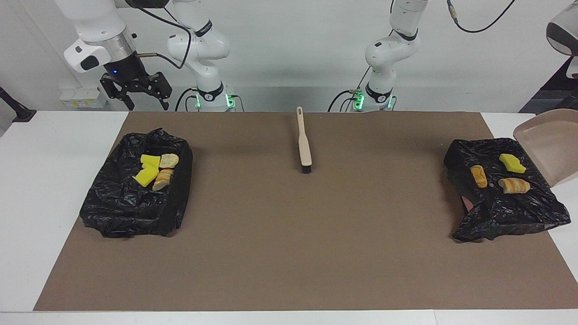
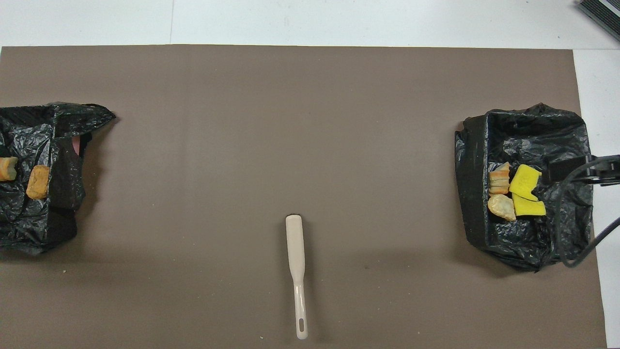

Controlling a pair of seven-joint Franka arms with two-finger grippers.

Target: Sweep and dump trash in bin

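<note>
The trash lies in two black-bagged bins. In the bin at the left arm's end rest a yellow sponge chunk, a bread piece and a croissant piece. Beside this bin a beige dustpan hangs steeply tilted and empty in the air. Its handle and my left gripper are out of view. The overhead view shows the bread and croissant in that bin. My right gripper is open and raised beside the bin at the right arm's end.
The bin at the right arm's end holds yellow sponge chunks and bread pieces. A beige brush lies on the brown mat between the arm bases, bristles pointing away from the robots.
</note>
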